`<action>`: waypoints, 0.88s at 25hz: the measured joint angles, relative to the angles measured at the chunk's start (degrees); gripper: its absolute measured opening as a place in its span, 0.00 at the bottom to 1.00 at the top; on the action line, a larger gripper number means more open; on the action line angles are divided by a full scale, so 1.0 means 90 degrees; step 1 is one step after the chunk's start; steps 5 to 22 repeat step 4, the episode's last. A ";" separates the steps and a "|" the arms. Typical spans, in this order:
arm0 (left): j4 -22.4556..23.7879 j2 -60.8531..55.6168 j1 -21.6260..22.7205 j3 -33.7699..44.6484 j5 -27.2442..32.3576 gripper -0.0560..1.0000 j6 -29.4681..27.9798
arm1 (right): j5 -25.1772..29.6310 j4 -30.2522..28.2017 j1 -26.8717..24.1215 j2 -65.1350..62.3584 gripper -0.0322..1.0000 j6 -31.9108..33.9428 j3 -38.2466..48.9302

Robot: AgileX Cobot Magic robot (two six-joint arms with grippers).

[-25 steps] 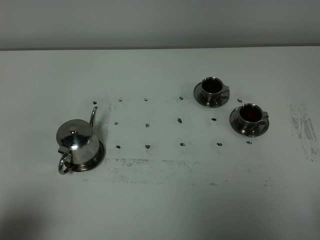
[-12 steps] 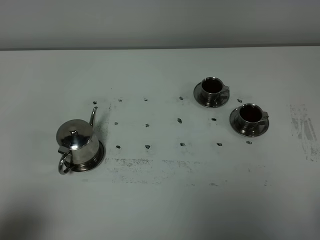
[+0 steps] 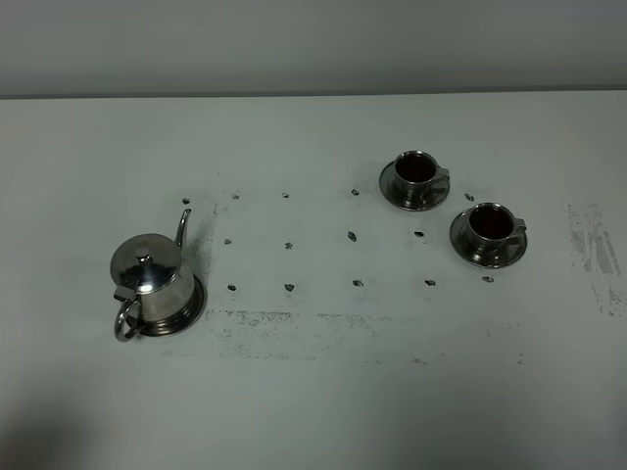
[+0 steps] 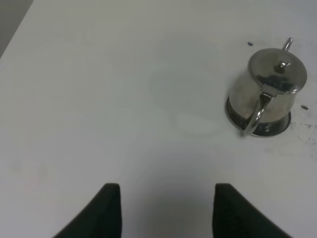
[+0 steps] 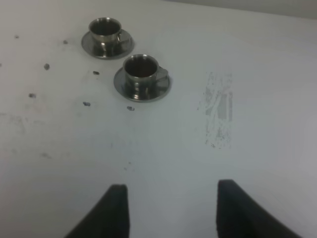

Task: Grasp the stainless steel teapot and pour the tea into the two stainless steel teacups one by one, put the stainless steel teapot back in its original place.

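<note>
The stainless steel teapot (image 3: 152,284) was seen upright on the white table (image 3: 313,411), at about nine o'clock from the table's middle in the high view, with its loop handle (image 3: 125,321) turned toward seven o'clock and its thin spout (image 3: 182,227) rising toward one o'clock. The two stainless steel teacups were set well apart from it: the farther cup (image 3: 417,168) on its saucer at about one o'clock from the middle, the nearer cup (image 3: 489,224) on its saucer at about three o'clock, the two saucers near each other but not touching. Dark liquid appeared to lie in both cups, which suggests the pouring had been done and the pot set back down; how full they were could not be told.

No arm was visible in the high view. In the left wrist view the left gripper (image 4: 163,210) was held above bare table with its jaws apart and nothing between them, the teapot (image 4: 267,91) lying off toward two o'clock of it. In the right wrist view the right gripper (image 5: 171,210) showed its two fingers with a clear gap and nothing held, the cups (image 5: 141,69) well ahead of it.

The task was judged to be at or near its end, with nothing gripped. If any step remained, only a withdrawal of both arms, kept clear of the pot's handle and the cups, would be called for.
</note>
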 joint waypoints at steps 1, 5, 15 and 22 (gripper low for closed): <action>0.0000 0.0000 0.0000 0.0000 0.0000 0.45 0.0000 | 0.0000 0.0000 0.0000 0.0000 0.44 0.0000 0.0000; 0.0000 0.0000 0.0000 0.0000 0.0000 0.45 0.0000 | 0.0000 0.0000 0.0000 0.0000 0.44 0.0000 0.0000; 0.0000 0.0000 0.0000 0.0000 0.0000 0.45 0.0000 | 0.0000 0.0000 0.0000 0.0000 0.44 0.0000 0.0000; 0.0000 0.0000 0.0000 0.0000 0.0000 0.45 0.0000 | 0.0000 0.0000 0.0000 0.0000 0.44 0.0000 0.0000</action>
